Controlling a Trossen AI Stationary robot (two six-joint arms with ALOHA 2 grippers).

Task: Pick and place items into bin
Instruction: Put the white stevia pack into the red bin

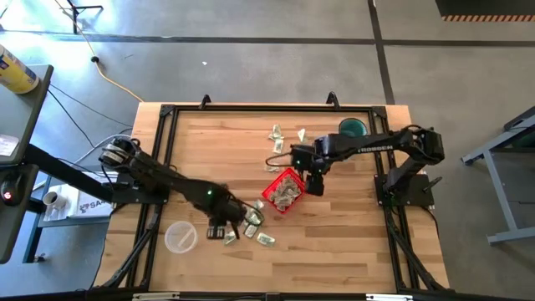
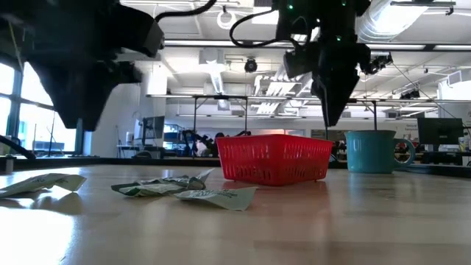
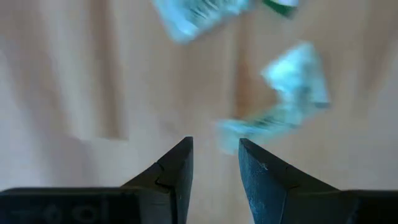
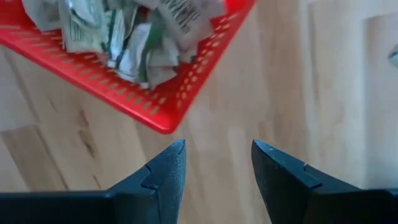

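Observation:
The red mesh bin [image 1: 282, 191] stands mid-table with several pale green-and-white packets [image 4: 124, 31] piled inside it. More packets lie flat on the wood near it [image 1: 255, 216], [image 1: 266, 238], and a few lie at the far side [image 1: 276, 134]. My right gripper [image 4: 217, 152] hangs open, pointing down, just beyond the bin's right corner [image 4: 165, 121], with only bare wood between its fingers. My left gripper [image 3: 216, 149] points down over the near-left packets, open and holding nothing; a packet [image 3: 292, 81] lies just ahead of its fingertips.
A teal mug [image 1: 353, 127] stands at the far right of the table, also seen in the low view as the teal mug [image 2: 374, 151]. A clear plastic cup [image 1: 180, 237] sits near the front left, close to my left arm. A black frame [image 1: 163, 117] rims the table.

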